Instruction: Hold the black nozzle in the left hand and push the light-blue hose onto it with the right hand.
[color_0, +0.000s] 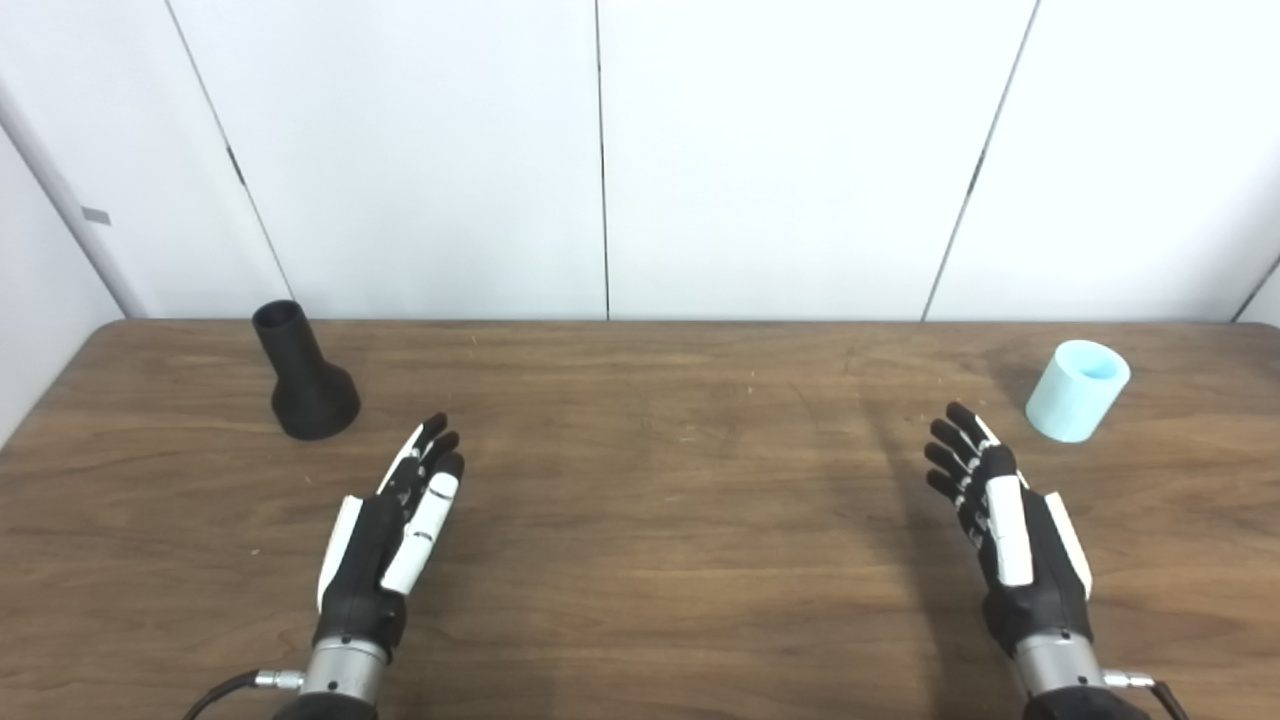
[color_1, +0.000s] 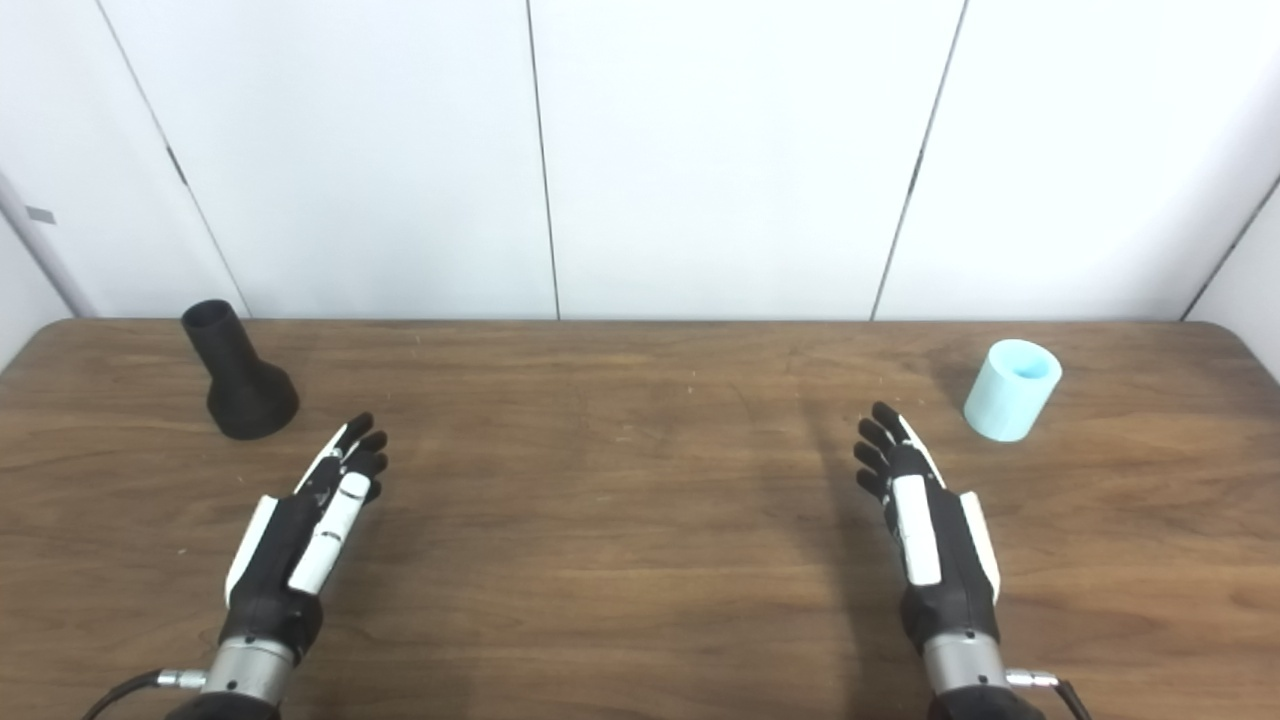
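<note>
I am viewing one wooden table through the two head cameras, with white wall panels standing behind its far edge. I am counting two task items and two hands, nothing more on the surface. One black nozzle is standing at the far left of the table, wide flared base down and narrow open neck up, the neck leaning slightly toward the left. One light-blue hose, a short cylindrical piece, is sitting at the far right, open end up and tilting a little to the right. The two items are lying well apart, on opposite sides of the table. I am holding the left hand over the near left area, released, fingers extended and close together, pointing up and slightly to the right; it is grasping nothing and is near the nozzle but not touching it. I am holding the right hand over the near right area, likewise released, fingers extended and slightly spread, grasping nothing; its fingertips are pointing toward the far edge, near the hose and clear of it. Both hands are casting faint shadows on the wood. Neither item is being held.
</note>
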